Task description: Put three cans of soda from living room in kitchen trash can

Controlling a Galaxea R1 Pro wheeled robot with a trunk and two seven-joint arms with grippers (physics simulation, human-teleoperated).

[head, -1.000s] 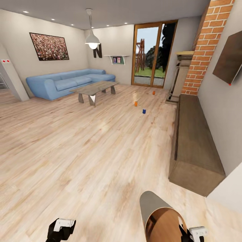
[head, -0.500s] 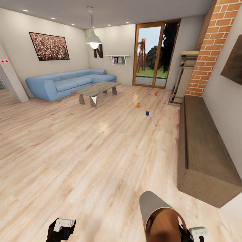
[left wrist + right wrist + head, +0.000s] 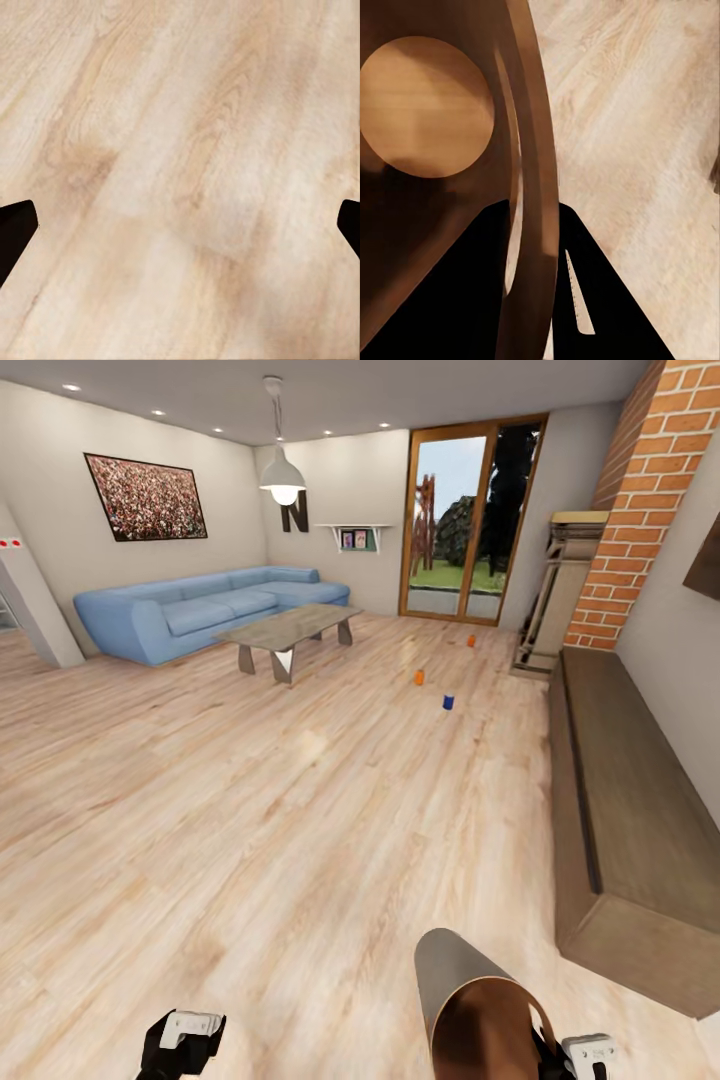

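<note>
1. Head view: tash can point(image 3: 470, 1005) carried tilted at the lower right, brown inside facing the camera, rim pinched by the right pincer point(image 3: 560, 1060).
2. Right wrist view: right pincer point(image 3: 538, 247) clenched on the tash can point(image 3: 427, 120), one finger inside the wall and one outside.
3. Far ahead on the floor point(image 3: 250, 810): three cans standing upright and well apart from each other. Orange can point(image 3: 419, 677) nearest the coffee table point(image 3: 288, 628), blue can point(image 3: 448, 702) just in front of it to the right, second orange can point(image 3: 471, 641) farther off near the glass doors point(image 3: 465, 520).
4. Left pincer point(image 3: 185, 1040) low at the left, grasping nothing; in the left wrist view, fingers point(image 3: 15, 229) spread wide over bare wood.
5. Along the right: long low cabinet point(image 3: 620, 800), then the fireplace point(image 3: 560, 590) and brick chimney point(image 3: 640, 500).
6. Along the left: blue sofa point(image 3: 200, 605) against the wall, coffee table in front of it.
7. Between robot and cans: wide open floor, nothing lying across it.
</note>
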